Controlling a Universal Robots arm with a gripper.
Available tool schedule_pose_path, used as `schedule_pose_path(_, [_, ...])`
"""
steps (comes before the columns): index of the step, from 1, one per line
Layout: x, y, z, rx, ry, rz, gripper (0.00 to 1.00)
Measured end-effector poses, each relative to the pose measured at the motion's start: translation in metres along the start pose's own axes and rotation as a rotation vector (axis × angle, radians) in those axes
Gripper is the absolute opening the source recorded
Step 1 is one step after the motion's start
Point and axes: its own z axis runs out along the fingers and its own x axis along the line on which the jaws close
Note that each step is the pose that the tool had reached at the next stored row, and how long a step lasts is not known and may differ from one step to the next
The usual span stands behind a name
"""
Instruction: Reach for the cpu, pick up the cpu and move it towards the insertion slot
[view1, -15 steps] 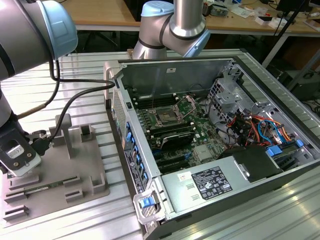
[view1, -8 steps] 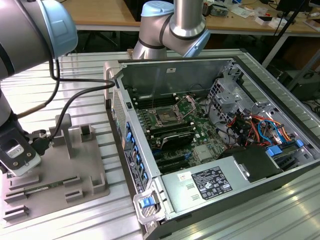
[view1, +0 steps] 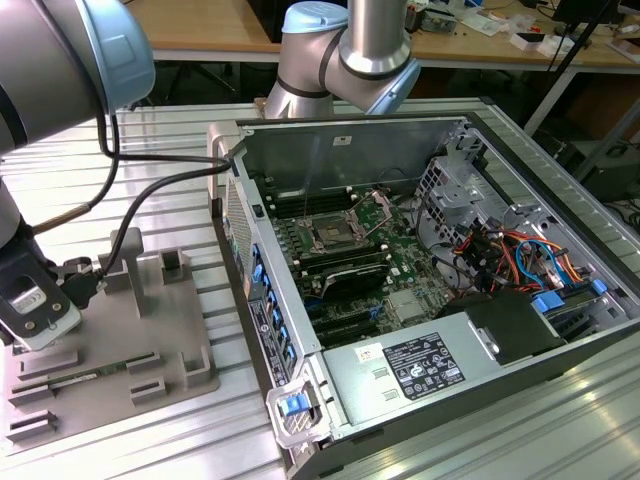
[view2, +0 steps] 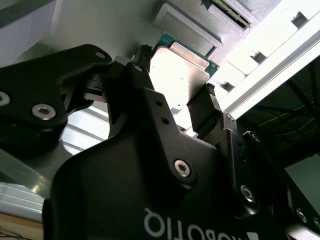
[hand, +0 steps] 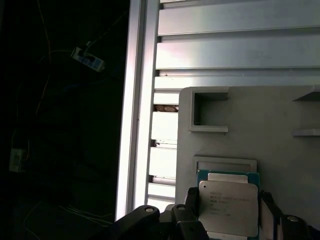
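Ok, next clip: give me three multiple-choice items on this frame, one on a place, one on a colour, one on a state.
1. Where is the cpu?
A in the motherboard's socket
B at the grey fixture, right at the gripper
C on the power supply

2. The cpu's circuit-board rim is:
A red
B yellow
C green

3. The computer case is:
A open, with the motherboard exposed
B closed
C upside down

Answers: B, both wrist views show it against the fixture at the gripper; C, a green edge frames its silvery top; A, the exterior view looks straight onto the board.
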Motion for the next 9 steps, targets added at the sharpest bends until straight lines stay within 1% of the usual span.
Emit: schedule_pose_path(9, [0.0, 0.0002, -0.0024, 0.0, 0.0, 0.0, 0.55])
